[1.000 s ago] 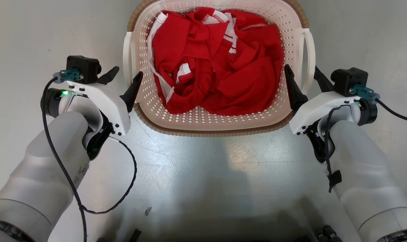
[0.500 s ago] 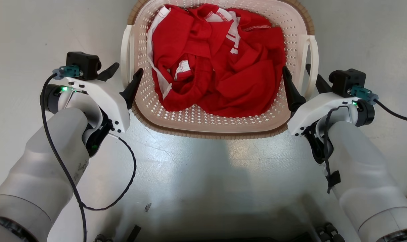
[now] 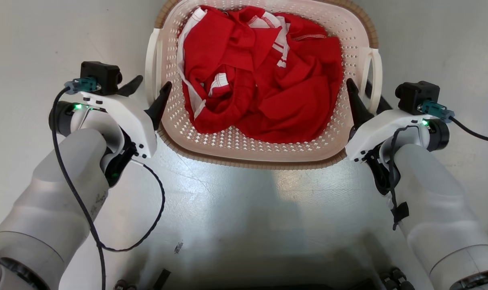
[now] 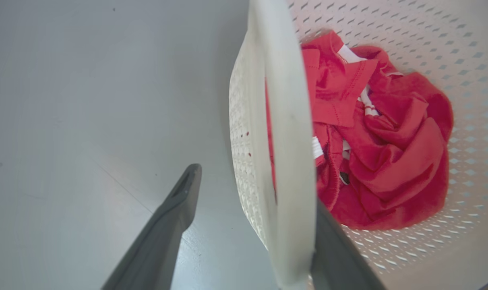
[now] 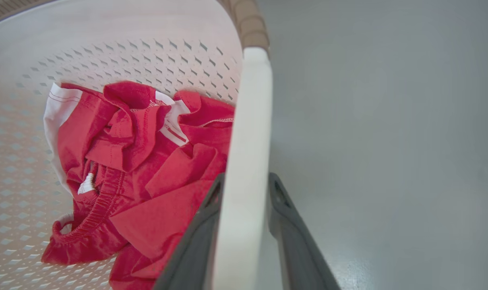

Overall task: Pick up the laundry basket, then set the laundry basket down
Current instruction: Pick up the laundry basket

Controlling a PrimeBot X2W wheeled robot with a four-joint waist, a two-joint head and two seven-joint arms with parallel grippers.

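Observation:
The laundry basket (image 3: 252, 155), cream and perforated with a brown rim, stands on the floor holding red clothes (image 3: 264, 76). My left gripper (image 3: 153, 82) is open and straddles the left loop handle (image 3: 151, 56). In the left wrist view one finger (image 4: 175, 209) stands clear outside that handle (image 4: 284, 141), the other finger is inside it. My right gripper (image 3: 360, 86) is closing on the right loop handle (image 3: 376, 72). In the right wrist view the fingers (image 5: 282, 209) are on either side of the white handle (image 5: 246, 133).
Pale grey floor (image 3: 244, 225) surrounds the basket on all sides. Both forearms angle in from the lower corners, each with a black cable (image 3: 147, 225) hanging loose. Small dark parts of the robot base (image 3: 393, 280) show at the bottom edge.
The right gripper's fingers have closed in on the right handle. The left gripper stays open around the left handle. The picture has shifted slightly.

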